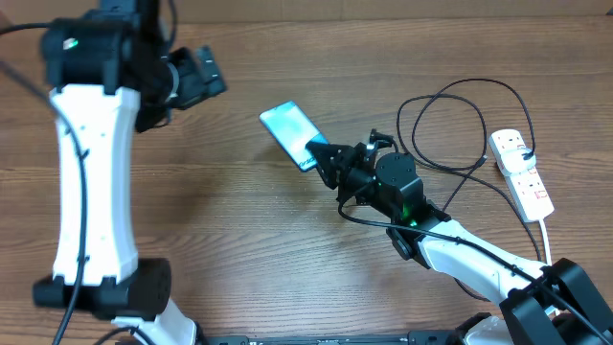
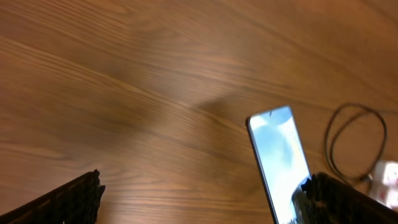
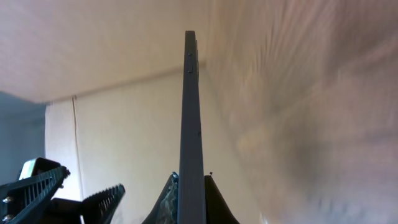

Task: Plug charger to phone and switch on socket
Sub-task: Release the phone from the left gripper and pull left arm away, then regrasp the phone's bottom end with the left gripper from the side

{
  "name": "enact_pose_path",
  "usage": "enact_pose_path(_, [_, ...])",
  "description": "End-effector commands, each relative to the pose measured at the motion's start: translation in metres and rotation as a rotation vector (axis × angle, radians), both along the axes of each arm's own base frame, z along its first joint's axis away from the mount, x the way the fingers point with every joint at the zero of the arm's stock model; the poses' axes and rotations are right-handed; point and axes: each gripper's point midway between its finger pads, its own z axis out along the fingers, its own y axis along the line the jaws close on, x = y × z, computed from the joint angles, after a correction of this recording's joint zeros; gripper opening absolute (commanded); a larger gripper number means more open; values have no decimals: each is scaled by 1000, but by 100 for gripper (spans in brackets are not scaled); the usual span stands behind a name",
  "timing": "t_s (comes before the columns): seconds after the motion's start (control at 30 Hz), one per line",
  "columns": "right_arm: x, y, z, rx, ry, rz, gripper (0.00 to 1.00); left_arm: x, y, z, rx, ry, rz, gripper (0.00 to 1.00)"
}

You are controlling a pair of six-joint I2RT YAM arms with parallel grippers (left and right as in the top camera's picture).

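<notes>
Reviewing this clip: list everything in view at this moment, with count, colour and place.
phone: one, light blue screen with a dark frame, middle of the table, one end in the right tool.
charger: one, thin black cable, loose loops right of the phone.
socket: one, white strip with red marks, far right of the table.
white cord: one, thick, runs from the socket toward the near edge.
table: one, brown wood, under everything.
left tool: one, black, open and holding nothing, up and left of the phone.
right tool: one, black, shut on the phone.
</notes>
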Motion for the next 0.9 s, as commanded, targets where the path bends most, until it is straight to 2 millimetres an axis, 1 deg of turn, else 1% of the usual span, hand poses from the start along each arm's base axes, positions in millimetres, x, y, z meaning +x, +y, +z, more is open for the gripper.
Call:
enact_pose_path(0.0, [-19, 18, 24, 106, 39, 154, 4, -24, 37, 40, 75, -113, 82, 100])
enact_pose_path(0.03, [-20, 19, 24, 108, 42, 158, 4, -32, 43, 48, 66, -133, 102, 100])
enact_pose_path(0.07, [-20, 19, 24, 108, 42, 160, 4, -47, 51, 60, 54, -166, 133, 100])
enact_pose_path(0.1, [-21, 19, 24, 108, 42, 162, 4, -53, 55, 66, 50, -186, 145, 100])
enact_pose_path(0.17, [-21, 19, 24, 109, 42, 165, 4, -74, 60, 83, 50, -246, 161, 100])
enact_pose_path(0.23, [-22, 20, 24, 109, 42, 170, 4, -98, 56, 92, 37, -286, 138, 100])
enact_pose_path(0.27, [-23, 20, 24, 109, 44, 174, 4, -107, 54, 92, 26, -290, 133, 100])
enact_pose_path(0.33, [-25, 21, 24, 111, 45, 189, 4, -129, 53, 81, 0, -268, 160, 100])
enact_pose_path(0.37, [-25, 21, 24, 111, 45, 192, 4, -140, 49, 70, -29, -241, 171, 100])
enact_pose_path(0.4, [-25, 21, 24, 110, 45, 192, 4, -148, 43, 59, -66, -211, 173, 100])
enact_pose_path(0.47, [-26, 22, 24, 109, 42, 194, 4, -160, 22, 34, -182, -148, 149, 100])
enact_pose_path(0.53, [-28, 22, 25, 111, 44, 207, 4, -163, -2, 12, -330, -107, 107, 100])
enact_pose_path(0.57, [-29, 23, 25, 112, 45, 216, 4, -161, -17, 2, -423, -94, 75, 100])
enact_pose_path(0.63, [-32, 24, 25, 114, 47, 235, 4, -152, -38, -16, -582, -75, 34, 100])
enact_pose_path(0.73, [-34, 25, 25, 115, 49, 249, 4, -134, -56, -40, -767, -41, 22, 100])
enact_pose_path(0.8, [-34, 25, 25, 115, 49, 249, 4, -121, -60, -54, -844, -29, 44, 100])
enact_pose_path(0.87, [-35, 26, 25, 116, 50, 253, 4, -107, -60, -69, -876, -19, 91, 100])
